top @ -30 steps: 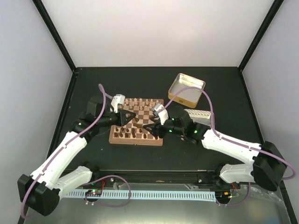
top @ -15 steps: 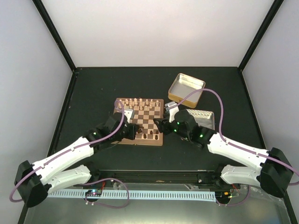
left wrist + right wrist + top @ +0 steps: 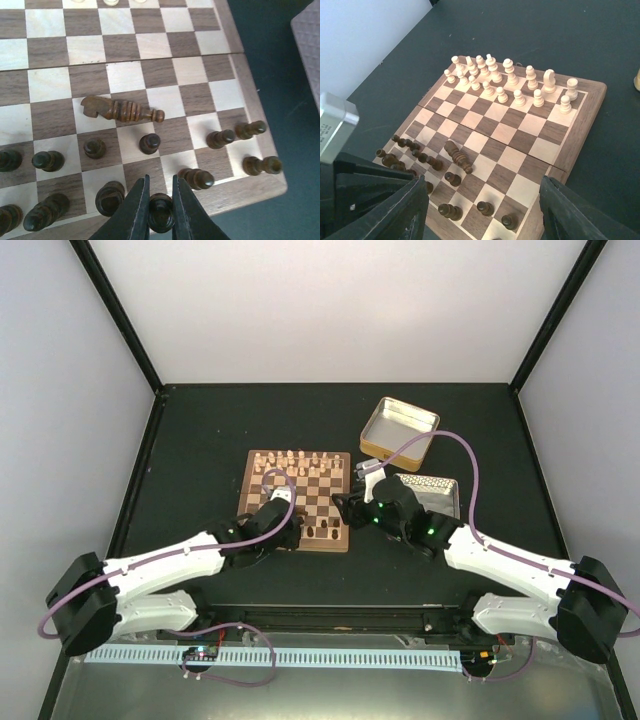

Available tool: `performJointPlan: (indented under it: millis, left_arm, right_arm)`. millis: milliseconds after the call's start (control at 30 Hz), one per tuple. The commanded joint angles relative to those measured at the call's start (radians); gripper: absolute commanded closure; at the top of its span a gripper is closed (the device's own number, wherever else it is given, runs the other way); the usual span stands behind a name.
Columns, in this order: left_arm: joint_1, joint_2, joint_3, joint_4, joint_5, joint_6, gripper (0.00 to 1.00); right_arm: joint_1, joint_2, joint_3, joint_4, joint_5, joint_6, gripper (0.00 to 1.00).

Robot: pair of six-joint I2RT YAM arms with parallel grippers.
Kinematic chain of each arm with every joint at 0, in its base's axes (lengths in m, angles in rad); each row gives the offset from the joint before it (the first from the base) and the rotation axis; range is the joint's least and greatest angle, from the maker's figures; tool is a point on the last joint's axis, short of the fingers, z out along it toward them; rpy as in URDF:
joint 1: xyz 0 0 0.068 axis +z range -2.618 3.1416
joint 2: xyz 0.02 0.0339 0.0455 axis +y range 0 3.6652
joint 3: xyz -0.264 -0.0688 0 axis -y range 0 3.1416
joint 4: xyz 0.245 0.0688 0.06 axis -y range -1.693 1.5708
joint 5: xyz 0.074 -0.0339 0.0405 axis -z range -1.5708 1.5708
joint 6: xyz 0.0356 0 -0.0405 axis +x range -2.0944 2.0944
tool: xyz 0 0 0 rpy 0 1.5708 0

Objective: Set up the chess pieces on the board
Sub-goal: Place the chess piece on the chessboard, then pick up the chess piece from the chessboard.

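Note:
The board [image 3: 310, 502] lies mid-table, also seen in the left wrist view [image 3: 150, 45] and the right wrist view [image 3: 520, 150]. Dark chess pieces [image 3: 149, 143] crowd its near rows, most of them upright. One tall dark piece [image 3: 120, 110] lies on its side, also visible from the right wrist [image 3: 457, 156]. My left gripper [image 3: 160, 186] is shut on a dark chess piece [image 3: 161, 215] at the board's near border. It shows from above [image 3: 284, 530] at the near edge. My right gripper [image 3: 484, 192] hangs open over the board's right edge [image 3: 345, 508], with nothing between its fingers.
Pale cream chessmen [image 3: 510, 80] fill the two far rows [image 3: 295, 460]. An open metal tin [image 3: 398, 427] sits at the back right. A second tin [image 3: 432, 492] lies right of the board, partly under my right arm. White walls bound the table.
My left arm has pulled back from the board's left middle to its near edge. My right gripper has drawn off the board to its right edge and then held still.

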Motion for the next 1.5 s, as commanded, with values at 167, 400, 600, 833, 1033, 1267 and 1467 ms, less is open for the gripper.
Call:
performJointPlan:
  millis: [167,400,600,833,1033,1267,1467]
  left_arm:
    - [-0.030,0.086,0.036,0.038,-0.088,-0.043,0.97]
    - [-0.035,0.132,0.047,0.037,-0.093,-0.059,0.94]
    - [-0.035,0.148,0.053,0.049,-0.088,-0.056,0.89]
    - [-0.035,0.155,0.059,0.058,-0.089,-0.043,0.82]
    - [-0.035,0.148,0.064,0.052,-0.084,-0.039,0.77]
    - [-0.036,0.096,0.095,0.001,-0.092,-0.031,0.73]
    - [-0.026,-0.010,0.162,-0.061,-0.149,0.010,0.66]
  right_arm:
    - [0.000,-0.030,-0.011,-0.013,0.038,0.002,0.38]
    - [-0.002,-0.050,-0.014,-0.024,0.047,0.001,0.38]
    - [-0.003,-0.056,-0.014,-0.030,0.044,-0.001,0.38]
    - [-0.003,-0.057,-0.012,-0.035,0.040,0.001,0.38]
    - [-0.002,-0.055,-0.011,-0.036,0.035,0.003,0.38]
    - [-0.003,-0.050,-0.002,-0.041,0.025,0.006,0.38]
    - [-0.002,-0.012,0.047,-0.090,-0.014,0.013,0.38]
